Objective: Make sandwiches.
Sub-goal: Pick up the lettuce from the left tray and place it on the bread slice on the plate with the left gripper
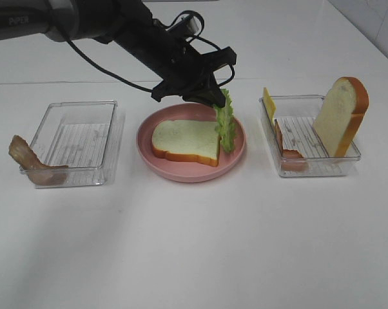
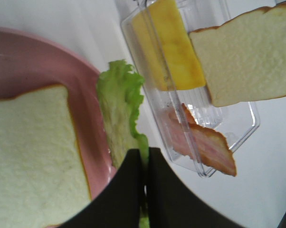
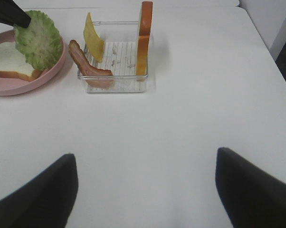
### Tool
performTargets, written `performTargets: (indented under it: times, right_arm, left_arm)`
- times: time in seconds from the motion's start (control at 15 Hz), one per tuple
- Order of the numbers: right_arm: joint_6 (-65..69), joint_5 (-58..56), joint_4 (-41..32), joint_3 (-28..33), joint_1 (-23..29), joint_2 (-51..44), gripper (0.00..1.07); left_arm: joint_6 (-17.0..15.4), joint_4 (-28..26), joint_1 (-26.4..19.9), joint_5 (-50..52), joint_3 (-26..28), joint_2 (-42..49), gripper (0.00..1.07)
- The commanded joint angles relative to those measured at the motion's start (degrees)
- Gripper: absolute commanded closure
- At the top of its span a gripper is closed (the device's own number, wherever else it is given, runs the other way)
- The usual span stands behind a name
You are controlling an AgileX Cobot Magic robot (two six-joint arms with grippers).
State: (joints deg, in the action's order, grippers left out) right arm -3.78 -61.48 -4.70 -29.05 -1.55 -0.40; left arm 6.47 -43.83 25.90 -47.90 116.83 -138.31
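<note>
Sandwich barely begun: one slice laid, lettuce being added, the rest is waiting.

The left gripper (image 1: pixel 214 98) is pinching the frilly green lettuce leaf (image 1: pixel 225 125) between nearly closed jaws, hanging it on edge over the pink plate (image 1: pixel 144 149), mid-table toward the far edge, beside the spongy white bread slice (image 1: pixel 184 140) lying flat. Toward the right edge, a clear ribbed tray (image 1: pixel 310 168) is holding the stiff yellow cheese (image 1: pixel 269 103), a wavy bacon strip (image 1: pixel 288 153) and the second slice (image 1: pixel 341 116). The other bacon strip (image 1: pixel 29 161) is draping over the left tray (image 1: pixel 75 106). The right gripper (image 3: pixel 146 156) is hovering wide and empty.
</note>
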Motion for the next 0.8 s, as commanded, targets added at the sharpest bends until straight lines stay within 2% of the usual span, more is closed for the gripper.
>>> performTargets:
  times: [0.07,0.27,0.53,0.67,0.73,0.8]
  right_arm:
    - [-0.3,0.6,-0.1,0.1,-0.4,-0.7,0.32]
    - [-0.3,0.6,-0.1,0.1,-0.4,-0.7,0.32]
    - [-0.3,0.6,-0.1,0.1,-0.4,-0.7,0.32]
    - [-0.3,0.6,-0.1,0.1,-0.4,-0.7,0.32]
    - [-0.3,0.6,-0.1,0.1,-0.4,-0.7,0.32]
    - [-0.3,0.6,-0.1,0.1,-0.4,-0.7,0.32]
  left_arm:
    - [0.1,1.0,-0.1,0.2,0.1,-0.4,1.07]
    - [-0.2,4.5,-1.7,-1.9,0.3,-0.1,1.07]
    - [-0.2,5.3,-4.1,-5.4,0.3,-0.1,1.07]
    - [-0.2,9.5,-4.1,-5.8,0.3,-0.1,1.07]
    - [-0.2,10.8,-4.1,-6.0,0.3,-0.1,1.05]
    - [-0.2,11.2,-4.1,-5.9,0.3,-0.1,0.98]
